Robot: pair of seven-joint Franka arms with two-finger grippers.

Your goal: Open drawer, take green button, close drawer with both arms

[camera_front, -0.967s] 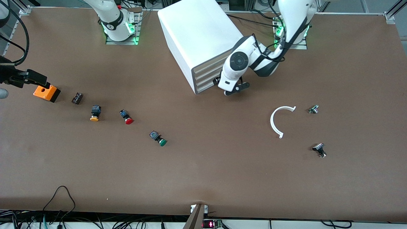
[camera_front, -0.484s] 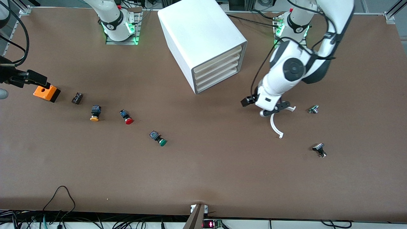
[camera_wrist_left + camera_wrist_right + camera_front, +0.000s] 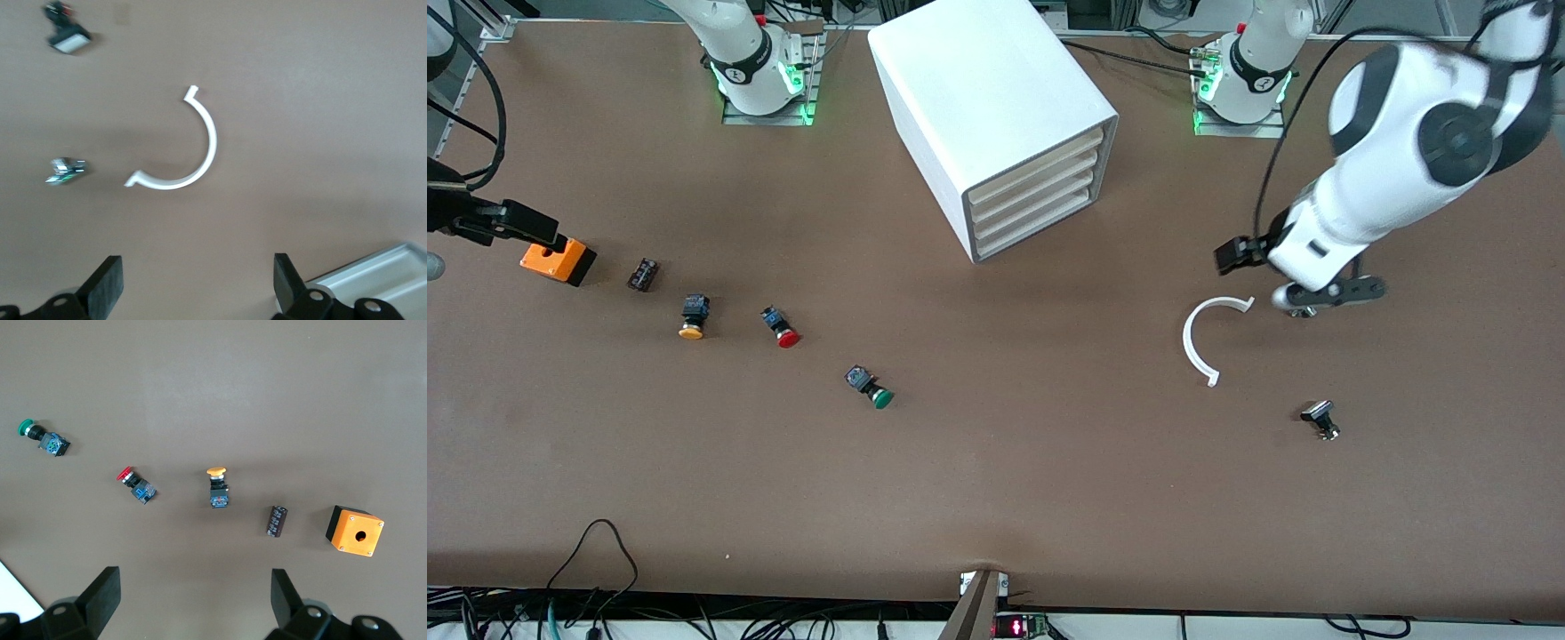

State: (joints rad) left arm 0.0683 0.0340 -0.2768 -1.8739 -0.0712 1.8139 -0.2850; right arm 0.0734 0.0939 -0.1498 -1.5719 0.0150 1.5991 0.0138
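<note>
Both arms hang raised, left gripper [image 3: 197, 290] and right gripper [image 3: 193, 603] fingers spread wide.

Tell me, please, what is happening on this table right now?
Nothing is being held. All four cabinet drawers, including the lowest drawer, are shut. The green button lies out on the table, nearer the front camera than the cabinet. The left gripper hangs open beside the white curved piece. The right gripper hangs open by the orange box.
</note>
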